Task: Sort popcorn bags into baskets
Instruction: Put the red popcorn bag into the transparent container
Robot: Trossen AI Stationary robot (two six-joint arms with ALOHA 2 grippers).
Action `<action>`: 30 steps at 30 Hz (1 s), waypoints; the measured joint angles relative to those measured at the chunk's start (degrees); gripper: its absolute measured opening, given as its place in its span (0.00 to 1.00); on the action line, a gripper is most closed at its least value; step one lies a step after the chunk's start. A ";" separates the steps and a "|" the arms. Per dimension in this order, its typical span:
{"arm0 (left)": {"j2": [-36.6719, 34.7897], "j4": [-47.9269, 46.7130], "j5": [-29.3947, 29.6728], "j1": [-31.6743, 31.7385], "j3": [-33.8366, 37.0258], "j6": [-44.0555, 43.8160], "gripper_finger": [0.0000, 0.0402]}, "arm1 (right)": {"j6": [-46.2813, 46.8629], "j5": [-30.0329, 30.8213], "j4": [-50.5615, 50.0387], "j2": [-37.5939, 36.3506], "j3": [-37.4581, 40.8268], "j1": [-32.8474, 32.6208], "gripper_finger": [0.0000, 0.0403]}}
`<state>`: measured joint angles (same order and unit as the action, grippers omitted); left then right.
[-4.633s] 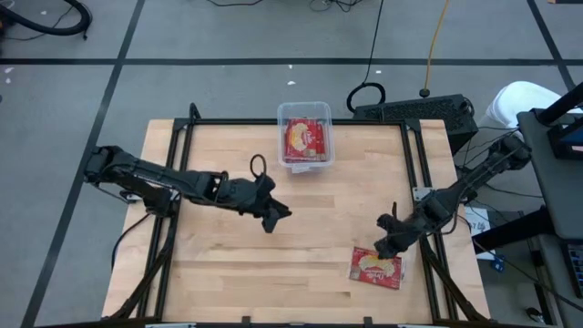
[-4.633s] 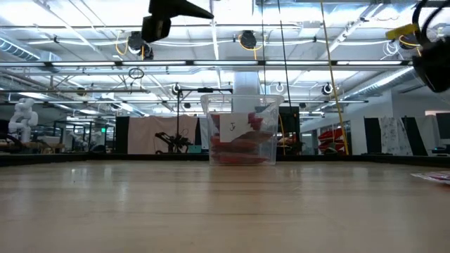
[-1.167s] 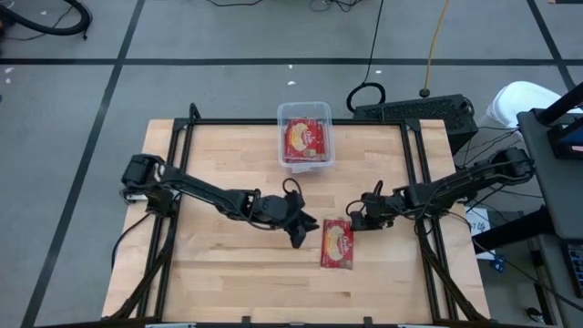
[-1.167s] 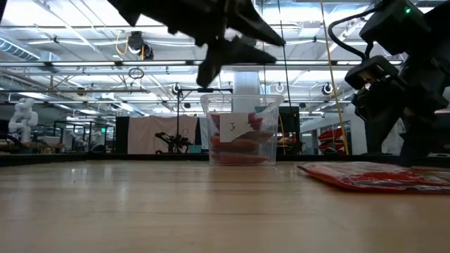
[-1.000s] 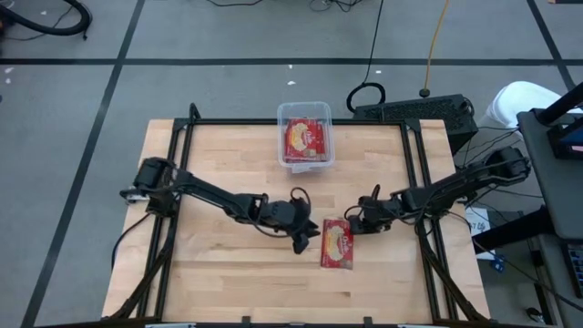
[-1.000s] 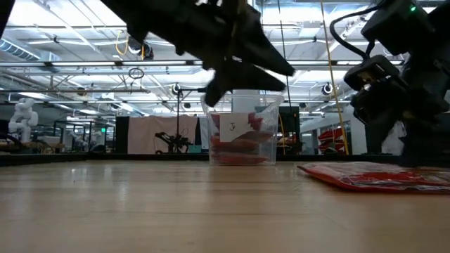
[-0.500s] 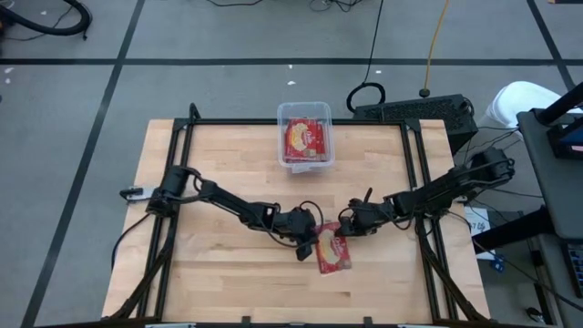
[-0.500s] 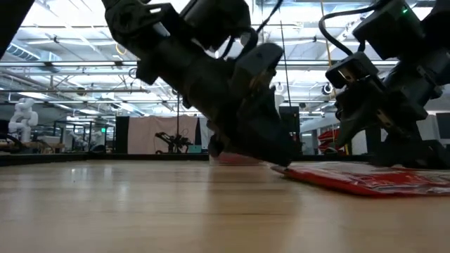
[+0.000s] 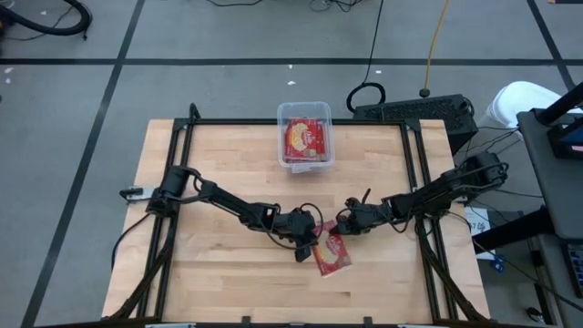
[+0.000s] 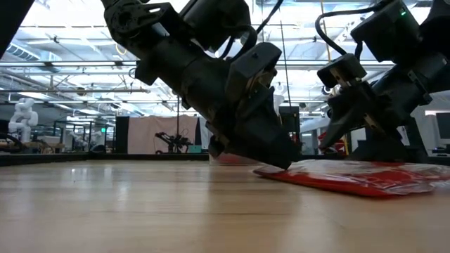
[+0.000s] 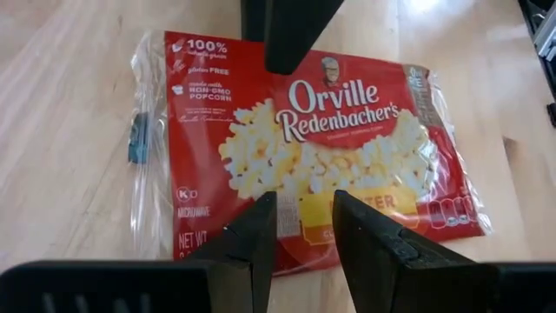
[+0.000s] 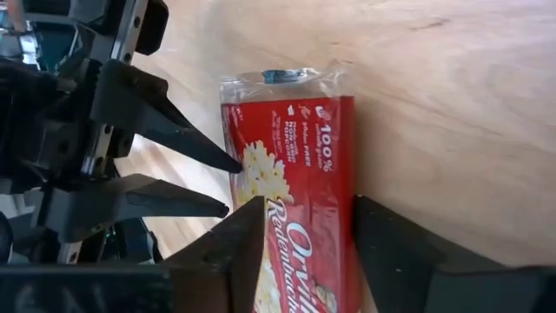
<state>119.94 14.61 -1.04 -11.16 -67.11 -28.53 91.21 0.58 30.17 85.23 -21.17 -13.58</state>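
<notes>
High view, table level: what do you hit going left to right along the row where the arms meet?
Left arm's base → left hand → popcorn bag on the table → right arm's base. The right hand sits over the bag's upper edge, so its place in the order is unclear.

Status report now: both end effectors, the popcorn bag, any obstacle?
Left end effector and right end effector open at opposite edges of popcorn bag. Bag flat on table. Tub holds several bags. Nothing between.

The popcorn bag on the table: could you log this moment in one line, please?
popcorn bag: flat on table | left gripper: open, at one edge | right gripper: open, opposite edge | basket: holds bags
</notes>
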 joint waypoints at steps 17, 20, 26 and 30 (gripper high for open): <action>-0.11 -2.29 0.16 1.42 -0.02 1.39 0.29 | -3.67 -0.66 1.62 0.04 0.02 0.00 0.09; -1.13 -3.07 -2.93 2.56 -0.02 -0.98 0.29 | -4.46 -0.60 1.80 0.04 0.02 0.00 0.02; -8.86 -9.26 -9.48 6.13 0.02 -13.76 0.29 | -4.59 -0.63 3.19 -0.02 -0.02 0.00 0.02; -16.07 -17.68 -7.33 6.75 0.02 -15.62 0.29 | -4.49 -0.52 6.08 -1.21 -0.04 0.08 0.01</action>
<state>103.87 -3.06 -8.37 -4.41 -67.09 -44.15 86.73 0.06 36.25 84.02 -21.21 -13.51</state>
